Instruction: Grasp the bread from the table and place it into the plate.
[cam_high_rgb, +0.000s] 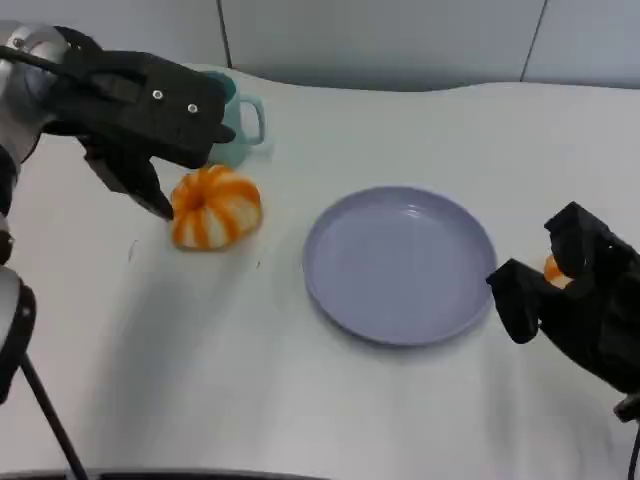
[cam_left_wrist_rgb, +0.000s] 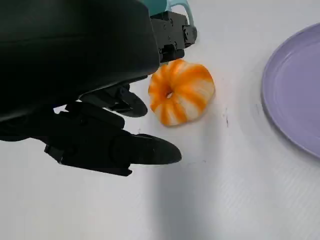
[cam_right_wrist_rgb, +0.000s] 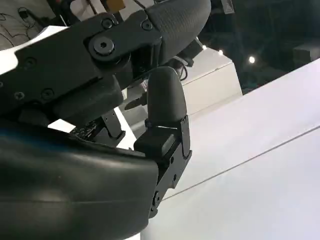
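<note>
Closest to my head camera, low on the right, sits my right hand (cam_high_rgb: 575, 300), raised above the table just beside the plate's rim. Its fingers look curled inward, though I cannot tell whether they are closed on anything; a small orange object (cam_high_rgb: 554, 269) peeks out just behind them. From the right wrist camera I see the hand's (cam_right_wrist_rgb: 125, 100) black shell and fingers against a pale wall.

My left hand (cam_high_rgb: 140, 115) hovers at the far left, fingers apart and pointing down, holding nothing. One fingertip is right beside the bread (cam_high_rgb: 215, 207), an orange-and-white striped ring lying on the white table (cam_high_rgb: 300, 400). From the left wrist camera the left hand (cam_left_wrist_rgb: 100, 120) straddles one side of the bread (cam_left_wrist_rgb: 181, 91) without clearly touching it.

Behind the left hand stands a teal mug (cam_high_rgb: 240, 122). Right of the bread, well apart from it, lies the lavender plate (cam_high_rgb: 330, 285) with nothing on it.
</note>
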